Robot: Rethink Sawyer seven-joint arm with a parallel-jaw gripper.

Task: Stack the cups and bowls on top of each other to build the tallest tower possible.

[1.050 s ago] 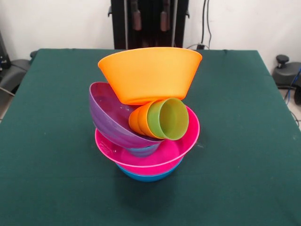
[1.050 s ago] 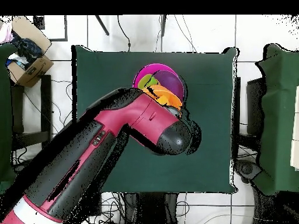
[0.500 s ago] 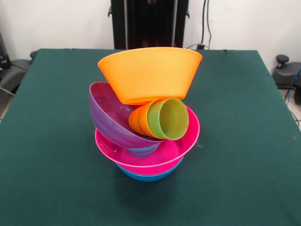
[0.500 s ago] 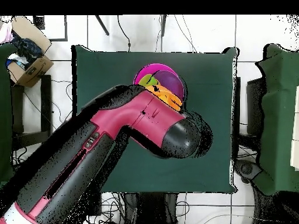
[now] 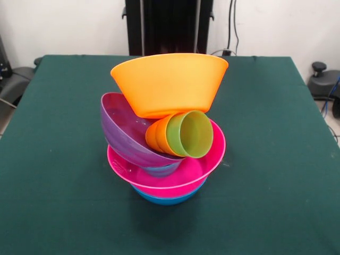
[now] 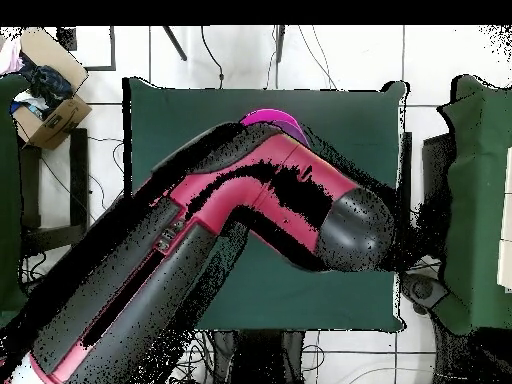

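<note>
The tower stands mid-table in the front view. A blue bowl (image 5: 167,197) is at the bottom, with the pink bowl (image 5: 180,174) in it. A purple bowl (image 5: 123,133) leans to the left inside the pink one, over a small bluish bowl (image 5: 162,170). A green cup (image 5: 189,134) nested in an orange cup (image 5: 153,136) lies on its side, mouth toward the camera. The orange bowl (image 5: 170,82) sits tilted on top. My gripper shows in neither view. In the overhead view my arm (image 6: 260,225) hides the tower except a sliver of pink rim (image 6: 268,116).
The dark green table (image 5: 53,170) spreads around the tower on all sides. A black stand (image 5: 169,24) rises behind its far edge. Off the table, a cardboard box (image 6: 45,105) sits at the overhead view's upper left, and cables lie on the floor.
The gripper tips at the top edge of the front view have drawn up out of sight. In the overhead view the arm now covers almost all of the tower. The tower has not moved.
</note>
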